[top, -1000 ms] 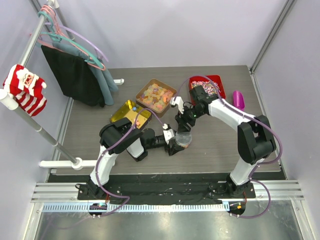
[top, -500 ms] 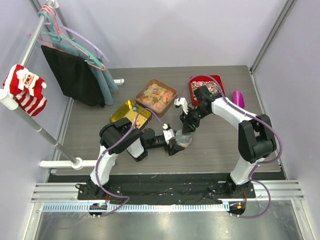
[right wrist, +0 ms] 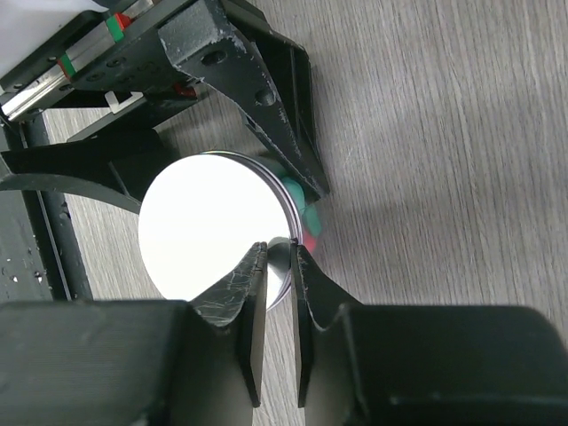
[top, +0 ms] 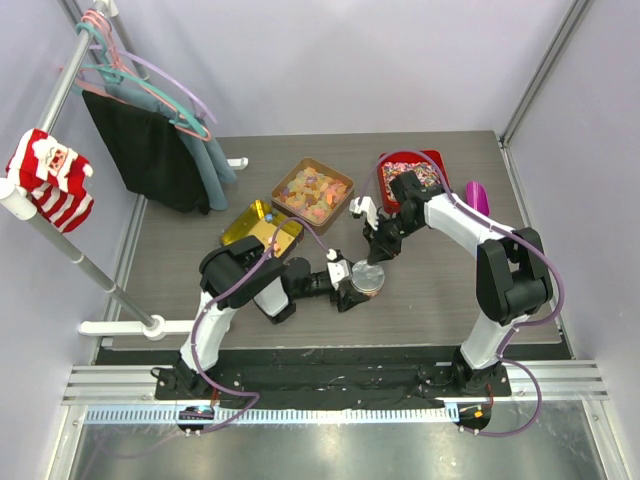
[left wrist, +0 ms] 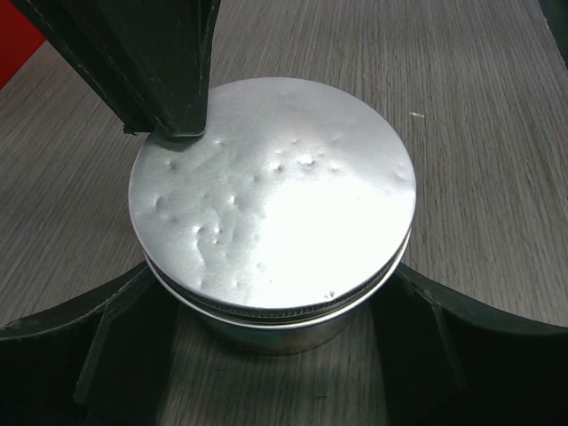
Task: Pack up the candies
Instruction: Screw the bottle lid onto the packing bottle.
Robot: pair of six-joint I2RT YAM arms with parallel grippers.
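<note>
A round clear jar [left wrist: 266,333] stands mid-table, and my left gripper [left wrist: 275,277] is closed on its sides from the left. A dented silver lid [left wrist: 275,186] lies on top of it, slightly off-centre. In the right wrist view green and red candies [right wrist: 302,209] show through the clear side below the lid's rim. My right gripper [right wrist: 280,250] is shut on the lid's rim. From above, the jar [top: 367,277] sits between my left gripper [top: 352,284] and my right gripper [top: 376,254]. A few more candies [top: 266,213] lie in the gold tray [top: 250,228].
A brown tray [top: 345,188] of pale gummies and a red tray [top: 436,157] of speckled sweets stand behind the jar. A purple scoop [top: 477,198] lies at the right. A rack with hangers and dark clothes [top: 150,150] fills the back left.
My right gripper's jaws have closed onto the lid's rim and the arm has shifted slightly right. The silver lid now covers the jar. The left gripper has not moved.
</note>
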